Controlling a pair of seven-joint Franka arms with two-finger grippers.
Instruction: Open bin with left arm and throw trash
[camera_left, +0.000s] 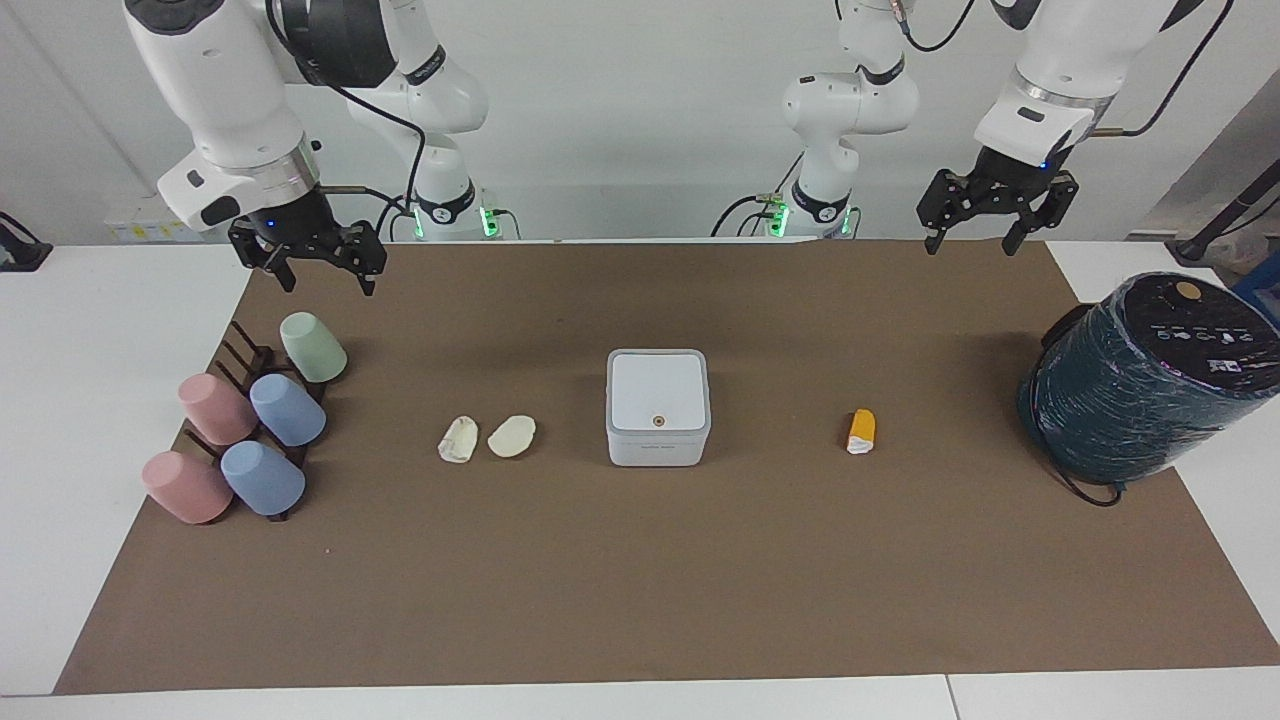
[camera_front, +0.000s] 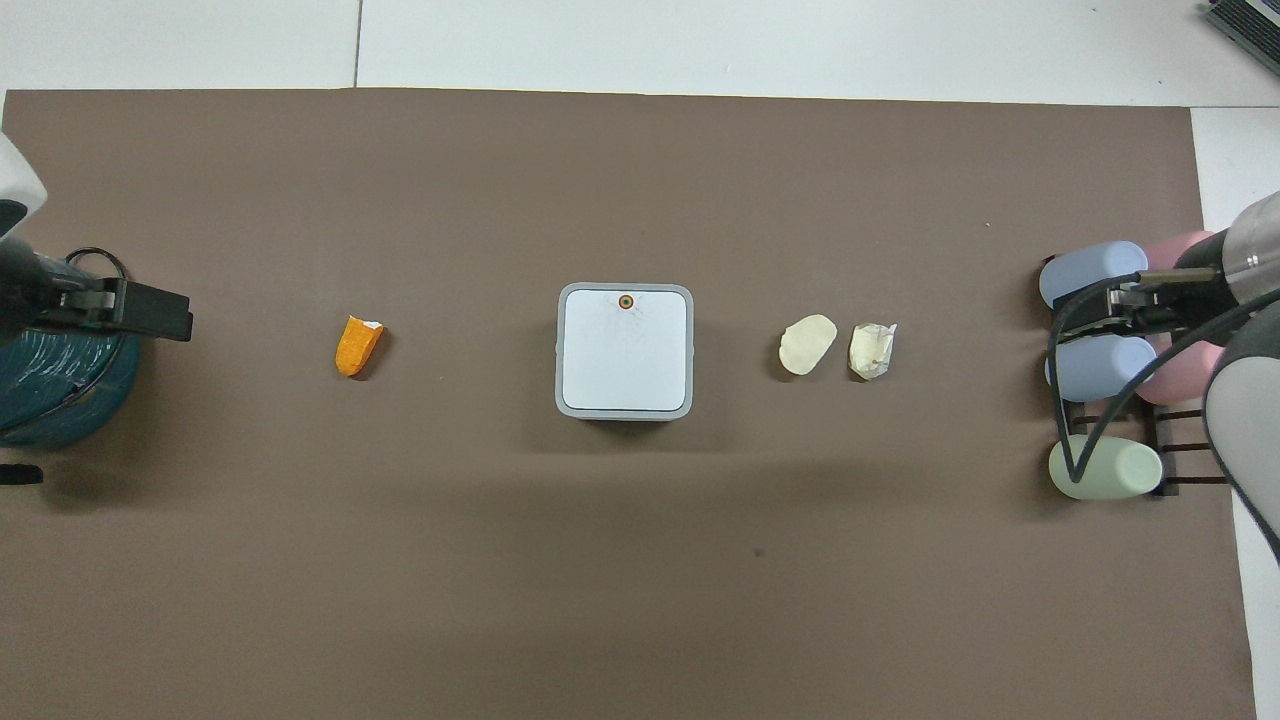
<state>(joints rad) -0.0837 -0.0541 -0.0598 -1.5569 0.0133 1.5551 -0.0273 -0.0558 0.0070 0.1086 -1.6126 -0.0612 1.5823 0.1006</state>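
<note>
Bench (camera_left: 100, 420): white top; I see a brown matte mat (camera_left: 640, 580) spread over most of it, and everything stands on that mat.
Teal cylinder (camera_left: 1130, 400): the biggest item, upright, wrapped in glossy film, at the left arm's end of the bench from the bin; its black top carries small white icons I cannot read.
Cup rack (camera_left: 245, 350): dark slatted frame at the right arm's end from the bin, holding five smooth pastel cups (camera_left: 287, 410) upside down, two pink, two blue, one green.
Bin (camera_left: 658, 405): white square plastic box with rounded corners at mid-mat, lid down; a small round brownish button (camera_left: 659, 421) sits on the lid. Faint print on its front wall is too small for me to read.
Cream lumps (camera_left: 512, 436): two crumpled pieces beside the bin toward the right arm's end, just apart from each other.
Orange-and-white piece (camera_left: 861, 431): small wrapper beside the bin toward the left arm's end.
Left end effector (camera_left: 980, 246): raised, fingers spread wide, holding nothing, hanging over the mat's edge near the cylinder.
Right end effector (camera_left: 325, 280): raised, fingers wide, holding nothing, over the mat edge by the rack.
</note>
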